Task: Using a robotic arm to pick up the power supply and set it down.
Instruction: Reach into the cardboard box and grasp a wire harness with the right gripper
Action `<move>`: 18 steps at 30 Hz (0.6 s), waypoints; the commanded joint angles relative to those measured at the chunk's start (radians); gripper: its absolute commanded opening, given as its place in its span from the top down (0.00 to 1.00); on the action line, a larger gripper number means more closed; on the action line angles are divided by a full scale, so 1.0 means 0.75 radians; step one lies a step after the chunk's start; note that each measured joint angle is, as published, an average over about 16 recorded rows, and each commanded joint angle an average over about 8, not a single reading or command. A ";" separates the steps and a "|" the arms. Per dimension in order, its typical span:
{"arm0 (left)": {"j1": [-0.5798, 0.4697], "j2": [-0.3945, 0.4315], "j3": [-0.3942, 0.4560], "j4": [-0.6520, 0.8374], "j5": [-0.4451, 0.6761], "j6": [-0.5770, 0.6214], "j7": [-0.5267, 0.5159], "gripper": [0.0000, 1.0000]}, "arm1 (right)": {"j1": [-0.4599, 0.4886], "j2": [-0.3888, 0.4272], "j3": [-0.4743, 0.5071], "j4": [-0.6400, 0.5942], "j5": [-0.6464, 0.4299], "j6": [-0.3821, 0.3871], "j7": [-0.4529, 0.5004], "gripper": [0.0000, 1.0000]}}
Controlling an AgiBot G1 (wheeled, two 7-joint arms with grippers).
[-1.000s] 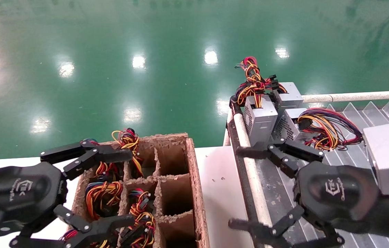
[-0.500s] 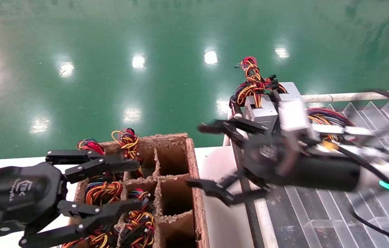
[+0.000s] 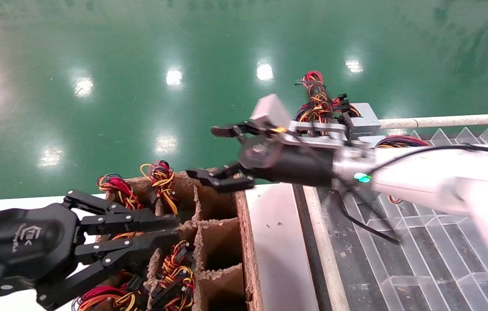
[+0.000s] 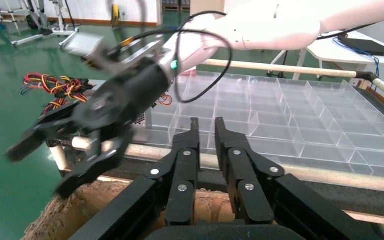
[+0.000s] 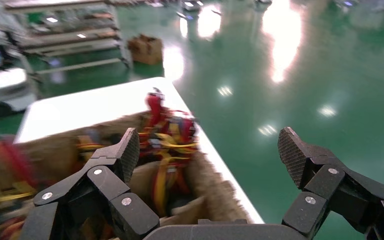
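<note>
- Your right gripper (image 3: 220,155) hangs spread wide and empty above the far edge of the cardboard divider box (image 3: 244,242).
- The power supply (image 3: 362,121) sits at the far left corner of the clear compartment tray (image 3: 421,242), its tied wire bundle (image 3: 317,101) on top, behind your right wrist and well apart from those fingers.
- Your left gripper (image 3: 170,231) is nearly closed, holding nothing, over the box's near cells full of wires (image 3: 175,268).

Black right pincer (image 3: 218,153) with white logo above a brown pulp crate (image 3: 244,242); red, yellow, orange wires (image 3: 162,177) beside it; glossy green floor (image 3: 140,86) beyond.
</note>
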 commanded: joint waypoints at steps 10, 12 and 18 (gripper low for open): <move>0.000 0.000 0.000 0.000 0.000 0.000 0.000 1.00 | 0.039 -0.176 -0.049 -0.175 -0.017 0.161 -0.052 0.01; 0.000 0.000 0.000 0.000 0.000 0.000 0.000 1.00 | 0.024 -0.179 -0.066 -0.152 -0.002 0.160 -0.038 0.05; 0.000 0.000 0.000 0.000 0.000 0.000 0.000 1.00 | -0.025 -0.184 -0.144 -0.060 0.048 0.176 0.019 0.69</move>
